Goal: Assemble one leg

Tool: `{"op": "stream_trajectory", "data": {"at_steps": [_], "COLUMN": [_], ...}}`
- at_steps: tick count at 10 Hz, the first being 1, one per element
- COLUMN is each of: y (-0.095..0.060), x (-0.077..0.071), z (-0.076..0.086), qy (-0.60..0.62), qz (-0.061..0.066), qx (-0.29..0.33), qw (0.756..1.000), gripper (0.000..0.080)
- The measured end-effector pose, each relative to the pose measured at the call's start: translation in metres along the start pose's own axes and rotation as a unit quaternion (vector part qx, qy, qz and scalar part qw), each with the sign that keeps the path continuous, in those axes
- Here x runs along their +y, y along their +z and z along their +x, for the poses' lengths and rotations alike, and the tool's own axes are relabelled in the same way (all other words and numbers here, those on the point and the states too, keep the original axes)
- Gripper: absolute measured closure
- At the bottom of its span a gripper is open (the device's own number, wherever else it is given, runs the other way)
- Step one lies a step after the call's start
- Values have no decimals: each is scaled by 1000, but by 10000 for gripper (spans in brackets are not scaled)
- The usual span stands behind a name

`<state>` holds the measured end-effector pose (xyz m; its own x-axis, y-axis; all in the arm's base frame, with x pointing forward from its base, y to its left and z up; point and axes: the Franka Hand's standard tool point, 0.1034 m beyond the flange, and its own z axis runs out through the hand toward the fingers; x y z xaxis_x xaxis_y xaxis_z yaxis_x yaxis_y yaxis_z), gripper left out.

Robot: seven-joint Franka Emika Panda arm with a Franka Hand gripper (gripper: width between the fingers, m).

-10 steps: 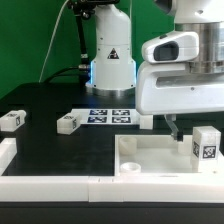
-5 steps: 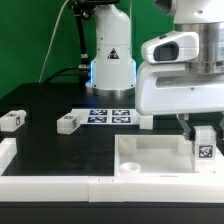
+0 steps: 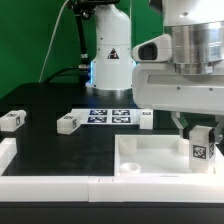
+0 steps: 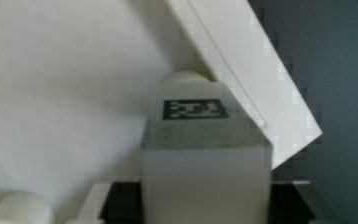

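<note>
Leg (image 3: 201, 145) stood upright on tray-like part (image 3: 150, 158), clenched by gripper (image 3: 199, 124); black-and-white square tag (image 4: 195, 108) facing wrist view, no readable writing.

Green backdrop (image 3: 30, 40), black tabletop (image 3: 60, 150)

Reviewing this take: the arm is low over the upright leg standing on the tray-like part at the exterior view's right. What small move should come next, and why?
Probably opening the jaws to release the leg. The gripper sits right over its top, and in the wrist view the leg stands centred between the jaws, which appear to grip it. The leg stands upright on the tray-like part.
</note>
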<state>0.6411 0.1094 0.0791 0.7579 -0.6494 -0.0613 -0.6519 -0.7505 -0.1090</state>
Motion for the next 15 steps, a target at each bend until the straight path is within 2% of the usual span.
{"op": "stream_trajectory", "data": {"at_steps": [2,4,5,6,7,8,9,11,12,15], "y": [0,1,0,1,1,1,-1,-4,-5,-6], "x": [1,0,0,0,0,0,-1,-3,-6,-6], "z": [-1,-4,-4,-4,-4,-4,-3,-5,-5,-3], "qy": [117,255,282,281,269,252,247,132,75,-107], "qz": [1,0,0,-1,-1,-1,0,-12,-13,-15], "qx": [-1,-5,-4,-4,-4,-4,-5,-7,-4,-3], "qw": [993,967,959,960,963,968,969,991,997,994], "gripper": [508,508,508,457,320,320,178,158,152,151]}}
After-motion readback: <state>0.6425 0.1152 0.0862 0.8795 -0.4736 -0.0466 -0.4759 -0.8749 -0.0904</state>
